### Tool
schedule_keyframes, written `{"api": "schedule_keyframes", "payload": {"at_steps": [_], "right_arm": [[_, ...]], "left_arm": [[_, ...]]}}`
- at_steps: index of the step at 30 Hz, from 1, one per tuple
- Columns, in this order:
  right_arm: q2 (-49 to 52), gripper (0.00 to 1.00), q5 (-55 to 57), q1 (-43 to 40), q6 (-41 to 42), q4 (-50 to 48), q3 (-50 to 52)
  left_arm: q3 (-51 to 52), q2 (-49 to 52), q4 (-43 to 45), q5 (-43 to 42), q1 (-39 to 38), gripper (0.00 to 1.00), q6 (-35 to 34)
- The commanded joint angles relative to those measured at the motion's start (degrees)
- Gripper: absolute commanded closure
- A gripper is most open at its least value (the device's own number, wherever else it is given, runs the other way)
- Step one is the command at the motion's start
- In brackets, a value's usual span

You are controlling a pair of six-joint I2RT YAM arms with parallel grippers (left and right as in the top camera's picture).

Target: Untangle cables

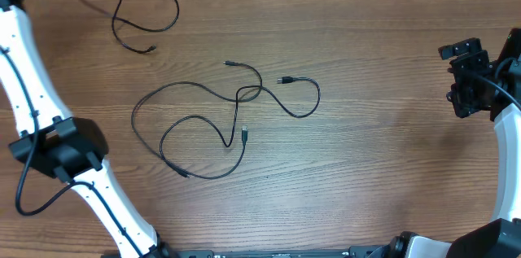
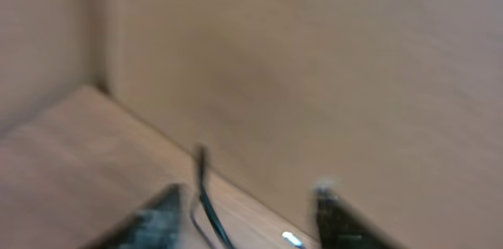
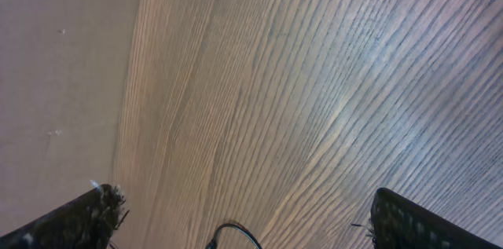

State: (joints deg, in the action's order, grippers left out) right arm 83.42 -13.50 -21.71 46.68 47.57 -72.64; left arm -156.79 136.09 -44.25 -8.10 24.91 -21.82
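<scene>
One cable [image 1: 119,2] is laid apart at the far left of the table [image 1: 383,177]. The other two cables [image 1: 244,93] are left crossed in the middle, so the task is judged about a third done. The step in hand is taken to be the letting-go of the far-left cable.

In the blurred left wrist view, the left gripper [image 2: 247,194] is seen with its jaws apart. A thin cable runs through the gap, and it is released rather than pinched. The right gripper [image 3: 244,198] is held spread wide with nothing in it, well apart from the cables at the right edge.

The crossed pair is spread mostly left to right, with loops to the left and near side. One plug [image 1: 285,80] lies on the right of the knot and points left. A second plug [image 1: 229,63] lies on the far side. A third plug [image 1: 244,132] lies on the near side, tip pointing far. The far-left cable is stretched from far left towards the right.

For the next move, a free end is best taken, probably the right plug, which is nearest the right gripper. It should then be drawn rightward, out of the crossing, without the other cable being dragged along.
</scene>
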Motion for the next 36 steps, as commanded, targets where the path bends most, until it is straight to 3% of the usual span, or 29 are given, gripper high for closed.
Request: {"api": "schedule_keyframes", "payload": {"at_steps": [1, 5, 7, 11, 18, 21, 23, 27, 32, 36], "right_arm": [[-0.4, 0.0, 0.6, -0.1, -0.3, -0.3, -0.2], [-0.4, 0.0, 0.6, -0.1, -0.3, -0.3, -0.2], [-0.4, 0.0, 0.6, -0.1, -0.3, -0.3, -0.2], [-0.4, 0.0, 0.6, -0.1, -0.3, -0.3, -0.2], [-0.4, 0.0, 0.6, -0.1, -0.3, -0.3, -0.2], [-0.4, 0.0, 0.6, -0.1, -0.3, -0.3, -0.2], [-0.4, 0.0, 0.6, -0.1, -0.3, -0.3, -0.2], [-0.4, 0.0, 0.6, -0.1, -0.3, -0.3, -0.2], [-0.4, 0.0, 0.6, -0.1, -0.3, -0.3, -0.2], [-0.4, 0.0, 0.6, -0.1, -0.3, -0.3, -0.2]], "left_arm": [[-0.8, 0.9, -1.5, 1.7, 3.5, 0.37, 4.9], [-0.8, 2.0, -5.8, 1.3, 4.9, 0.13, 4.9], [-0.8, 2.4, -8.2, 0.6, 4.9, 0.09, 4.9], [-0.8, 4.6, -13.0, 0.6, 3.8, 0.15, 4.9], [-0.8, 11.1, -19.9, 0.7, 0.2, 0.11, 4.9], [-0.8, 13.5, -21.3, 0.6, -1.6, 0.32, 4.9], [-0.8, 14.4, -21.7, 0.6, -2.8, 0.26, 4.9], [-0.8, 14.1, -21.7, 0.5, -5.1, 0.0, 4.9], [-1.0, 11.3, -26.3, -10.1, -6.5, 0.02, 6.4], [-1.0, 9.3, -25.9, -22.3, -7.0, 0.14, 6.2]]}}
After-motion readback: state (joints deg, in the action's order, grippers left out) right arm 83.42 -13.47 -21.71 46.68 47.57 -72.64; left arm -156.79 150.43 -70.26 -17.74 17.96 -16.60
